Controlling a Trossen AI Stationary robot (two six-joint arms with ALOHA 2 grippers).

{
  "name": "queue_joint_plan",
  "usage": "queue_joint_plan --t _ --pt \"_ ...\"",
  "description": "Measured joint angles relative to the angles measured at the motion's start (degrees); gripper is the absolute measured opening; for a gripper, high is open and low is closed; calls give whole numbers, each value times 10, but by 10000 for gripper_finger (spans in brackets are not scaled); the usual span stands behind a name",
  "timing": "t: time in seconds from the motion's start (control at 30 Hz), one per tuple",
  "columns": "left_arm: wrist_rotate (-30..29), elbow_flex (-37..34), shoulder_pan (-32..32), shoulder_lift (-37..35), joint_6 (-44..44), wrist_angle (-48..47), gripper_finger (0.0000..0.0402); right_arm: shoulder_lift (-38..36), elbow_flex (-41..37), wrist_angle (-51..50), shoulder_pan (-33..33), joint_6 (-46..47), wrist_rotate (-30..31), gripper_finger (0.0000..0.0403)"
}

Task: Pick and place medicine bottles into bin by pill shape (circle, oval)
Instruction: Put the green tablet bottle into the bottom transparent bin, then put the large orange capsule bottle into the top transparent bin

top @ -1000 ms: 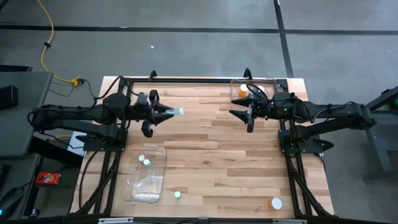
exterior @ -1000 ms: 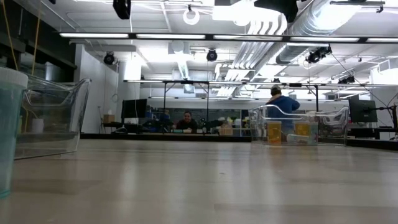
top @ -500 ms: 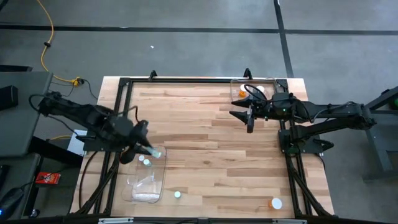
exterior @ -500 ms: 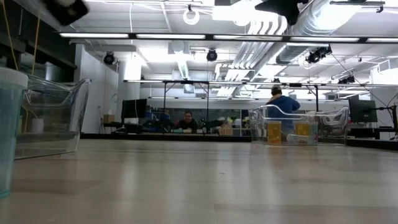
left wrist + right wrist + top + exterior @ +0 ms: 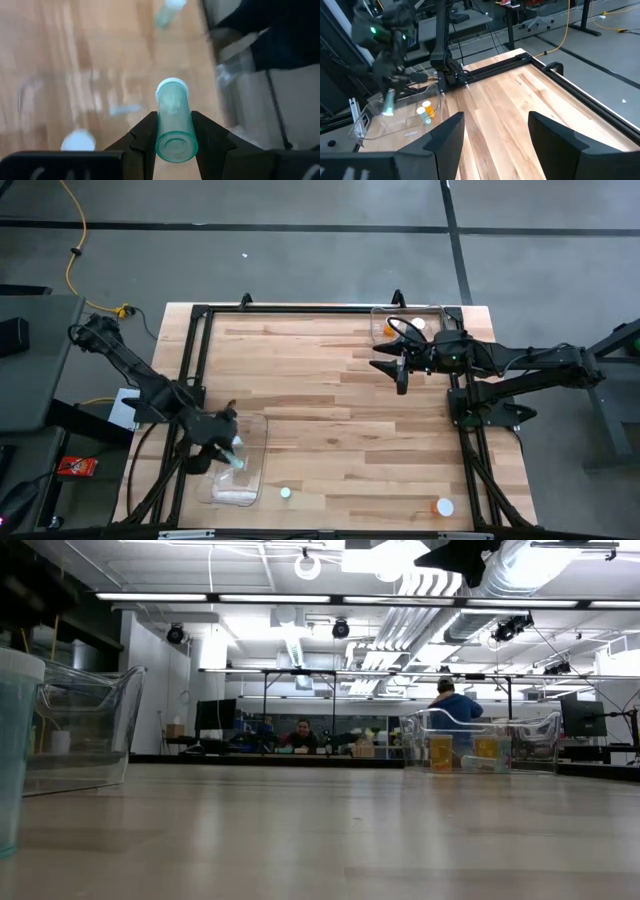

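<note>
My left gripper [image 5: 228, 452] hangs over the clear bin [image 5: 250, 480] at the table's near left, shut on a pale teal medicine bottle [image 5: 174, 120] with a white cap. Under it in the bin lie two more small bottles [image 5: 78, 141] [image 5: 167, 12]. Two bottles are loose near the table's front edge: a white-capped one [image 5: 285, 493] and an orange one [image 5: 441, 506]. My right gripper [image 5: 397, 366] waits open and holds nothing, in the air beside the far-right bin [image 5: 382, 320], which holds orange bottles [image 5: 441, 752]. My left gripper pinches the teal bottle's round body near its bottom end [image 5: 176, 146] between its two fingers. The bottle lies along the fingers, cap end [image 5: 172, 86] pointing away and slanting down. It is lifted clear, above the bin.
The black frame rail [image 5: 300, 308] runs along the table's far edge and down both sides. A pale teal bottle [image 5: 15, 750] stands very close to the low camera. Bare wood [image 5: 340, 420] spans the middle between the two bins.
My left gripper has swung from the far-left middle of the table toward the near edge and down over the clear bin. It tipped from nearly level to pointing steeply down. The teal bottle stayed in its fingers.
</note>
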Motion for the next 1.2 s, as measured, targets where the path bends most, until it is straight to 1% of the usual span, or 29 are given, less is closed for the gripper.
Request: queue_joint_plan --t 0.17,0.27,0.33,0.4,0.57,0.7,0.77,0.83,0.87,0.93,1.03,1.1,1.17,1.2 --pt "27 -26 -3 45 -9 47 92 0 0 -18 0 0 0 213" --pt "29 -26 -3 71 1 60 94 0 0 -28 0 0 0 213" --pt "29 -26 -3 89 8 69 103 0 0 -33 0 0 0 213" --pt "29 -26 -3 101 9 69 120 0 0 -34 0 1 0 213" --pt "32 -24 -3 123 -3 69 175 0 0 -45 0 4 0 213" --pt "47 -14 7 116 -7 58 213 0 0 -44 0 4 0 213" --pt "61 5 19 101 -2 26 226 0 0 -39 0 4 0 213" --pt "59 35 32 87 8 -8 233 0 0 -39 0 0 0 213" --pt "54 49 40 74 17 -39 235 0 0 -38 0 0 1 213" --pt "28 85 55 55 33 -67 236 0 0 -38 0 0 0 213" --pt "-63 129 78 16 66 -97 236 0 0 -35 0 -1 1 213" --pt "-139 154 92 -4 93 -68 236 0 0 -37 0 0 1 213" --pt "-210 158 109 -20 126 -46 236 0 0 -35 0 3 0 213" --pt "-240 160 122 -26 144 -9 236 0 0 -35 0 3 0 213"
